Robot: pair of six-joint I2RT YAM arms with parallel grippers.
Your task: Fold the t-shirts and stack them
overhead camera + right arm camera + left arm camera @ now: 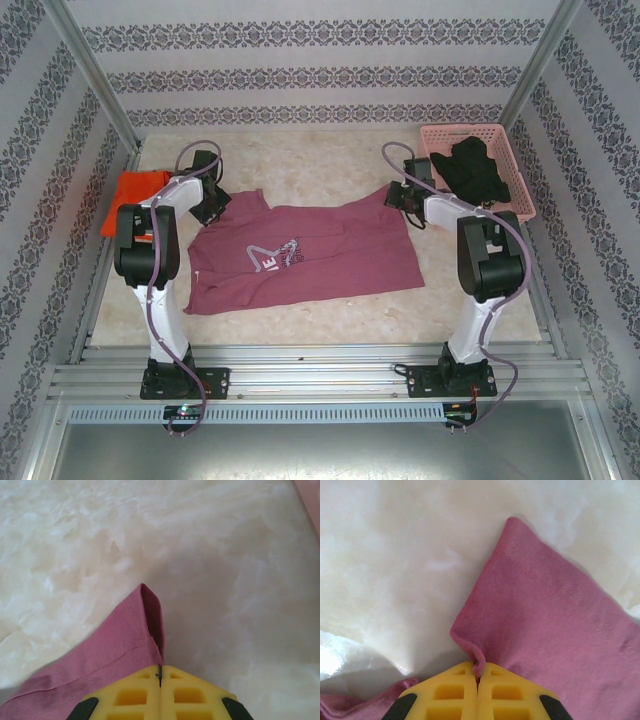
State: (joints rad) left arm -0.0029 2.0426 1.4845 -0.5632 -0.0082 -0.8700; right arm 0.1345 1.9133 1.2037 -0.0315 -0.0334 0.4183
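A maroon t-shirt (pixel 310 255) with a pale print on its chest lies spread across the middle of the table. My left gripper (pixel 213 205) is shut on the shirt's far left corner. In the left wrist view a fold of maroon cloth (pixel 545 630) is pinched between the yellow jaws of that gripper (pixel 478 672). My right gripper (pixel 400 200) is shut on the far right corner. The right wrist view shows the hemmed maroon edge (pixel 115 650) running into the closed gripper (pixel 160 672). A bright orange t-shirt (pixel 130 195) lies folded at the table's left edge, beside the left arm.
A pink basket (pixel 440 132) stands at the back right with a black garment (pixel 478 170) in it. Patterned walls enclose the table on three sides. Bare marble tabletop (pixel 320 165) lies beyond the maroon shirt.
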